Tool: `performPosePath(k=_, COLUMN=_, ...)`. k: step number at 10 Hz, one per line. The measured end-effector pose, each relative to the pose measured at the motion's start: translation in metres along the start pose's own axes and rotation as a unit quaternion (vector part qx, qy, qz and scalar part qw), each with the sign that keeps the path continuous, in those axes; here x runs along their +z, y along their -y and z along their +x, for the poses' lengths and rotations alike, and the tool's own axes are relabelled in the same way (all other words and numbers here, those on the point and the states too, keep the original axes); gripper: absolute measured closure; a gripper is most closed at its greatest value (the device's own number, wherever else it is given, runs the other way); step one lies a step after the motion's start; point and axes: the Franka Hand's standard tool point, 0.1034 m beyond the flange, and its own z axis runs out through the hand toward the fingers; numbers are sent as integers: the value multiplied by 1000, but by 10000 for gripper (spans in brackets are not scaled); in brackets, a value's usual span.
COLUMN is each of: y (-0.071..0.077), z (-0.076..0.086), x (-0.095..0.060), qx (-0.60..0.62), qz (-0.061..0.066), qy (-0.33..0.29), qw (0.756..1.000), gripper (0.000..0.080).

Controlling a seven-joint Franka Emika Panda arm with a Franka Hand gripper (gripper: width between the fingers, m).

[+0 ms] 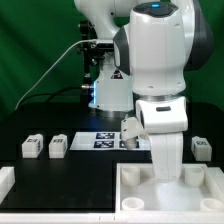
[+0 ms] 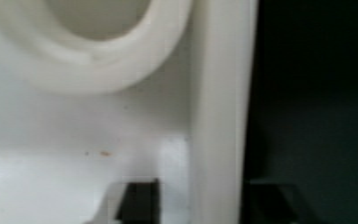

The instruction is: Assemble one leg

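**Gripper at panel's rim, near edge of table**

Gripper (image 2: 202, 206): narrow, opening, no leg held. In the wrist view one black finger (image 2: 140, 205) is over the panel, a small gap from its rim. The other finger is lost in the dark beyond the rim.

The fingers are at the rim of the white panel (image 1: 205, 195), which lies along the table's near edge, toward the corner at the exterior view's right. The wrist view shows a round socket (image 2: 96, 40) in the panel just beside the rim.

Surroundings:
- First loose leg (image 1: 32, 147) and second loose leg (image 1: 58, 147) lie side by side toward the table edge at the exterior view's left, well apart from the panel.
- Third loose leg (image 1: 203, 149) lies near the opposite edge, behind the panel.
- Marker board (image 1: 105, 140) lies mid-table, with one end covered by the arm.
- Small white part (image 1: 130, 130) just beside the wrist is the arm's own camera.
- White block (image 1: 6, 182) sits at the near corner at the exterior view's left.

Obstruction: the arm's housing (image 1: 160, 60) fills the middle of the exterior view and hides the fingers. The panel and its rim fill much of the wrist view.
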Motion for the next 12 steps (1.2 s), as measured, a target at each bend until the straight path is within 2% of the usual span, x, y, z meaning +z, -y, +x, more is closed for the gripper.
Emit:
performPosePath(k=1, y=-1, z=0, x=-1, qx=0, qz=-1, qy=0, qw=1000, gripper=504)
performPosePath(k=2, y=-1, z=0, x=-1, qx=0, qz=-2, qy=0, qw=1000, gripper=325)
performPosePath(k=3, y=-1, z=0, x=-1, qx=1, qz=-3, qy=0, qw=1000, gripper=325)
performPosePath(k=4, y=-2, z=-1, x=-1, qx=1, qz=-3, qy=0, qw=1000, gripper=185)
performPosePath(k=5, y=-2, z=-1, x=-1, qx=1, qz=-4, qy=0, qw=1000, gripper=159)
performPosePath(k=11, y=-2, z=0, x=-3, qx=12, qz=-4, qy=-1, qw=1000, gripper=150)
performPosePath(k=12, y=-2, z=4, x=-16, qx=69, qz=-6, qy=2, qw=998, gripper=150)
